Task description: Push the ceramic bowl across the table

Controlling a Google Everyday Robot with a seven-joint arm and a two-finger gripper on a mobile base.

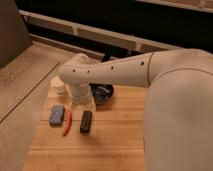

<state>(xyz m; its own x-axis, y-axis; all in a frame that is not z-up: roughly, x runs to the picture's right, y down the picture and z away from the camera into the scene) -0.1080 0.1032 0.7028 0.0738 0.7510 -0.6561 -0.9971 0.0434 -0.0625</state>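
Observation:
The dark glossy ceramic bowl (pixel 103 93) sits near the far edge of the wooden table (pixel 115 142), partly hidden behind my arm. My white arm reaches in from the right and bends down at the wrist. The gripper (pixel 82 102) hangs just left of the bowl; how close it is to the rim, or whether it touches it, I cannot tell.
A small white cup (pixel 60 86) stands at the table's far left corner. In front of it lie a blue sponge-like block (pixel 56 115), a thin red object (pixel 67 123) and a dark rectangular bar (pixel 86 121). Speckled grey floor (pixel 22 80) lies to the left.

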